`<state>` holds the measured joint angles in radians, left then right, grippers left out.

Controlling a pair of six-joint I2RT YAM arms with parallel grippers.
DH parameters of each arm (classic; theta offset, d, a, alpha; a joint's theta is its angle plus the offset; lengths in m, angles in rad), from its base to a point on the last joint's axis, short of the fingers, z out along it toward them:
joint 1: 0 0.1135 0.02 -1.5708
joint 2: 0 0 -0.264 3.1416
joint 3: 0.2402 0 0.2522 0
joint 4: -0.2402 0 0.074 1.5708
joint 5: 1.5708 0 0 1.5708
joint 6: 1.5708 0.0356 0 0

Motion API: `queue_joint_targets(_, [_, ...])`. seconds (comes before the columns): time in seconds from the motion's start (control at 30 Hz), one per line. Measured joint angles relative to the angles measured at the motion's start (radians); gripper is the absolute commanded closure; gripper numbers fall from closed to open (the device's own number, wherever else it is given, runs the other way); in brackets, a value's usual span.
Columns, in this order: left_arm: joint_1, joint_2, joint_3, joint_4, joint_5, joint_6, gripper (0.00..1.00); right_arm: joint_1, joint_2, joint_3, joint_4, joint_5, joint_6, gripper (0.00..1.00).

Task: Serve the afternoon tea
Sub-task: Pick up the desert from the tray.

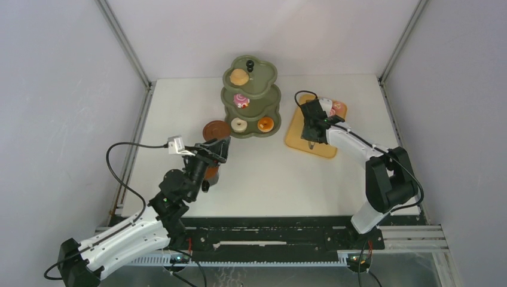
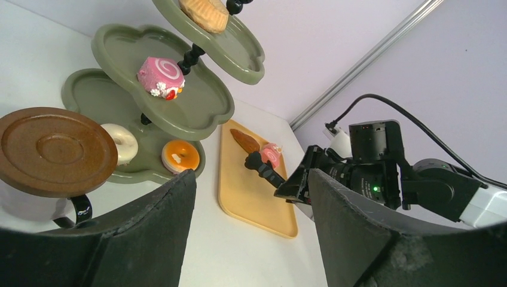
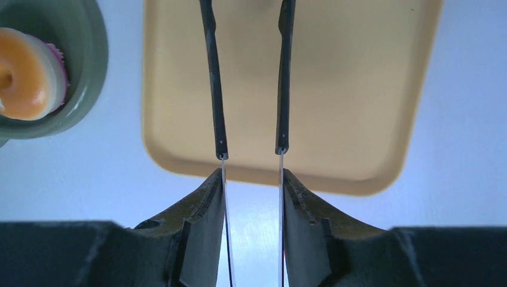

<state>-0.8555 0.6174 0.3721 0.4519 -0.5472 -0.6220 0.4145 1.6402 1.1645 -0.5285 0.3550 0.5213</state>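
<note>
The three-tier stand [image 1: 266, 84] sits at the middle of the desk's [image 1: 269, 179] far edge, with its black knob [image 1: 250, 64] on top. I count four sweets on it:

- one brown bun [image 1: 239, 76] on the top tier
- one pink swirl cake [image 1: 241, 100] on the middle tier
- two donuts on the bottom tier, a white one [image 1: 239, 124] and an orange one [image 1: 265, 124]

A second pink swirl cake [image 2: 272, 154] lies on the yellow tray [image 3: 335, 89] near the far right corner. Beside it is a flat brown piece [image 2: 244, 139] that I cannot identify.

A cup with a brown lid [image 1: 216, 128] sits just beside the bottom tier, on its left. Its black loop handle [image 2: 81, 209] shows beneath the lid.

My right pincer [image 3: 251, 176] hangs over the near edge of the tray and grips the black tongs [image 3: 214, 89]. Their two arms run out between my fingers, and the tips are cut off at the top of my wrist view.

My left pincer [image 2: 251, 176] stands wide with nothing between its fingers. It is near the cup and points toward the stand. From above, my left wrist covers the desk just in front of the cup.
</note>
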Motion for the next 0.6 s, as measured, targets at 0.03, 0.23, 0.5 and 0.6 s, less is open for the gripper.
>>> queue_joint_targets(0.03, [0.000, -0.003, 0.000, -0.002, 0.000, 0.002, 0.26, -0.006, -0.010, -0.007, -0.006, -0.002, -0.001, 0.56])
queue_joint_targets(0.23, [0.000, -0.010, 0.000, -0.006, 0.000, 0.003, 0.26, -0.022, -0.044, -0.050, -0.042, 0.016, -0.005, 0.55])
queue_joint_targets(0.5, [0.000, 0.004, 0.000, -0.006, 0.000, 0.003, 0.26, -0.037, -0.049, -0.057, -0.073, 0.061, -0.019, 0.55])
queue_joint_targets(0.6, [0.000, 0.011, 0.000, -0.006, 0.000, 0.003, 0.26, -0.055, -0.049, -0.057, -0.074, 0.067, -0.024, 0.55])
